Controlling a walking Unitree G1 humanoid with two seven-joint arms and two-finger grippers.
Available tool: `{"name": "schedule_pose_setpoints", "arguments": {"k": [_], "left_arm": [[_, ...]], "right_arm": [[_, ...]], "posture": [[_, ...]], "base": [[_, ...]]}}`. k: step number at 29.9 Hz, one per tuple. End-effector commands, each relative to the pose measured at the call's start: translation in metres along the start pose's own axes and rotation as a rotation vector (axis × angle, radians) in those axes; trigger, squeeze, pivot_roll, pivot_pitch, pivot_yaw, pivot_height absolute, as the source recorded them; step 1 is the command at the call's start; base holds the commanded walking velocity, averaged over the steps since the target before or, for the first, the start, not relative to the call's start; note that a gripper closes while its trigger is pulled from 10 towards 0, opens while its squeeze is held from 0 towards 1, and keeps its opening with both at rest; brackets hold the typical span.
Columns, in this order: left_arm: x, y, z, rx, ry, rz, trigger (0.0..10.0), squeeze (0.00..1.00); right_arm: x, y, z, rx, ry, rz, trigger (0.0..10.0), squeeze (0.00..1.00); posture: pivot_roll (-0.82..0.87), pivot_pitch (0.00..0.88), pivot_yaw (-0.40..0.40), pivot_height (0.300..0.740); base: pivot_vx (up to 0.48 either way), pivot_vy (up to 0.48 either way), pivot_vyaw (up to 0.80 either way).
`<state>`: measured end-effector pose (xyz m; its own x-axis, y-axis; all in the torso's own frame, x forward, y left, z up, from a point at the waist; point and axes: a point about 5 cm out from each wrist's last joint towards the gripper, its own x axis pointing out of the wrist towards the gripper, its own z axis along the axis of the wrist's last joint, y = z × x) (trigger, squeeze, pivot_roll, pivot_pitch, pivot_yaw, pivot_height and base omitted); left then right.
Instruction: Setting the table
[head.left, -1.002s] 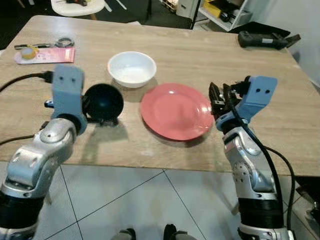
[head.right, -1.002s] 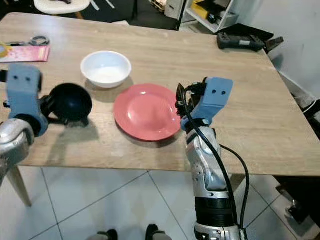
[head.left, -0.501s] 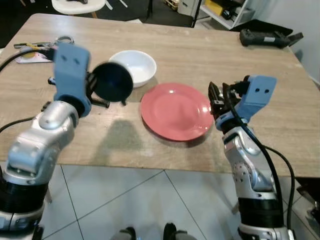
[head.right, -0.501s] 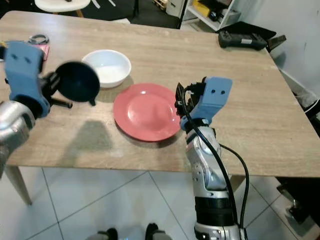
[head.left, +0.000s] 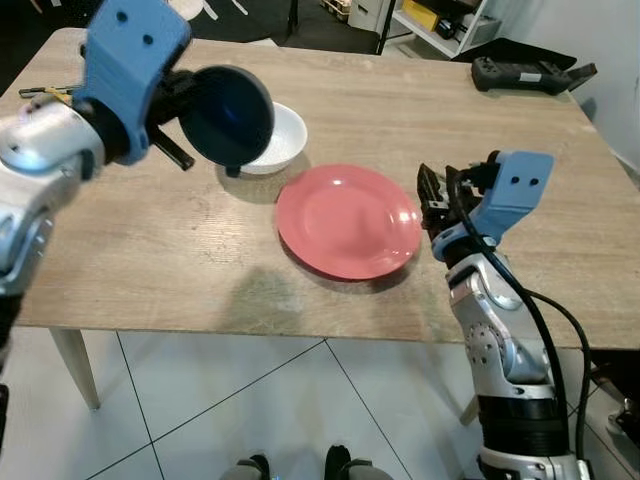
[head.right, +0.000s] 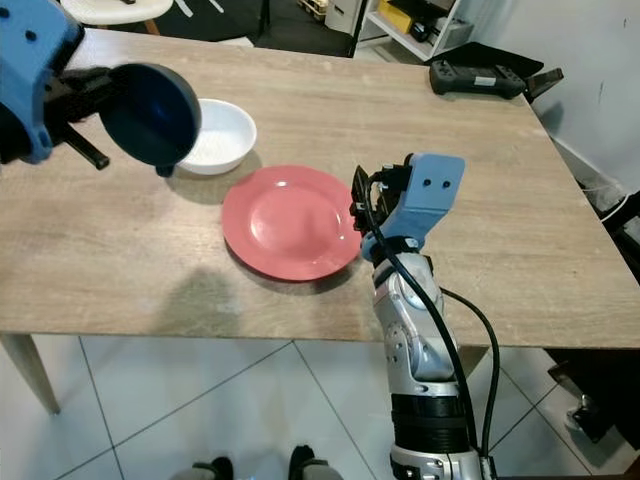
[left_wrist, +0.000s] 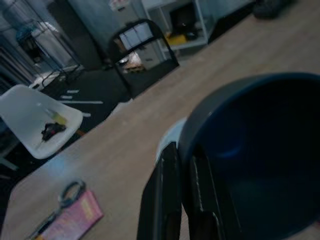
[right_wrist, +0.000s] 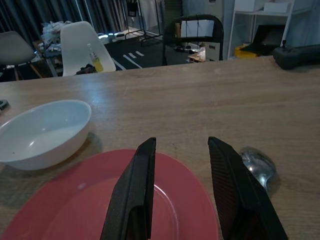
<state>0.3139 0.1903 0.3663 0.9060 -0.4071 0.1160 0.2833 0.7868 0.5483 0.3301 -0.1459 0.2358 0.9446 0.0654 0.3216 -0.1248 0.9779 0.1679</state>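
One dark mug (head.left: 228, 115) tilted sideways, left claw (left_wrist: 182, 200)

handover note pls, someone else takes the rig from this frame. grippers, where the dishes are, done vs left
Left gripper: shut on the rim of the dark blue mug, held tilted in the air above the table, partly over the white bowl.
Right gripper: open, empty, at the red plate's right edge.
Spoon lies on the table just past the right gripper, beside the plate.
Done: red plate and white bowl are down on the table, blue mug picked up.
Left: set the blue mug down; likely place the spoon.
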Motion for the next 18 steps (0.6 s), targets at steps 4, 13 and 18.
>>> {"name": "schedule_pose_setpoints", "arguments": {"k": [4, 13, 18], "left_arm": [[-0.002, -0.020, -0.049, -0.318, 0.200, 0.031, 10.0, 0.00], [-0.004, -0.055, -0.077, -0.706, 0.278, -0.019, 10.0, 0.00], [-0.009, -0.058, -0.078, -0.732, 0.322, 0.084, 10.0, 0.00]], "right_arm": [[-0.005, -0.005, -0.006, -0.004, 0.013, -0.032, 10.0, 0.00], [-0.007, -0.009, -0.005, -0.015, 0.016, -0.041, 10.0, 0.00], [-0.006, -0.008, -0.005, -0.012, 0.014, -0.037, 10.0, 0.00]], "posture": [[0.10, 0.181, 0.013, 0.740], [0.09, 0.182, 0.007, 0.740], [0.11, 0.185, 0.007, 0.740]], "base": [[0.000, 0.000, 0.00], [0.000, 0.000, 0.00], [0.000, 0.000, 0.00]]}}
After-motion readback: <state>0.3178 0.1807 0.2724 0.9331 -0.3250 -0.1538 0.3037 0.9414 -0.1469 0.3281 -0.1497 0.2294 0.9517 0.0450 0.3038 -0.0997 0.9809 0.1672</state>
